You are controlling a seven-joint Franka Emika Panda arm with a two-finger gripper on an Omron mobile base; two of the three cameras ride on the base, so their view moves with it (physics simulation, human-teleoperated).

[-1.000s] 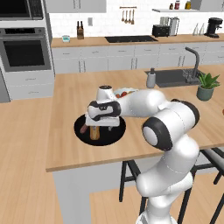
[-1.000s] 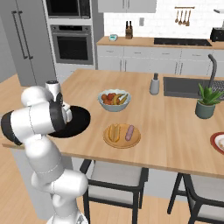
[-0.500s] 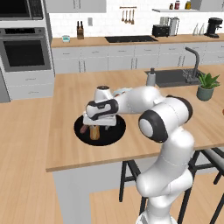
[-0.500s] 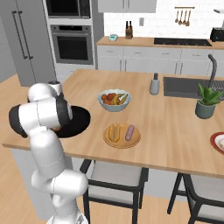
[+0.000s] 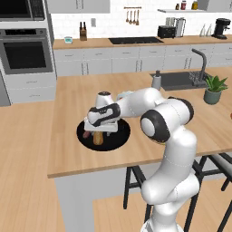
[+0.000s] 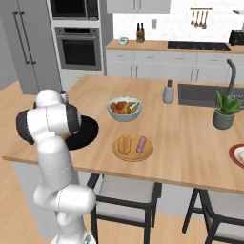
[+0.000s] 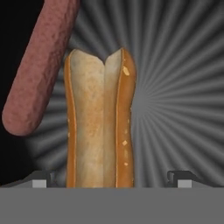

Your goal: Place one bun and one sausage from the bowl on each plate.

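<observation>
Kitchen, evenly lit. Light wood island worktop (image 6: 190, 138) on a grey base, with a dark inset sink (image 6: 205, 94) and curved grey faucet (image 6: 232, 76) towards its far right corner. Dark-framed stools with grey seats (image 6: 126, 190) tucked under the near edge. Wood plank floor (image 5: 22, 181). Back wall: white tiles, grey cabinets (image 5: 113, 61), black built-in oven (image 5: 25, 54), black cooktop (image 5: 133, 40), hanging utensils (image 5: 132, 16). Grey fridge (image 6: 26, 45) at the left.
</observation>
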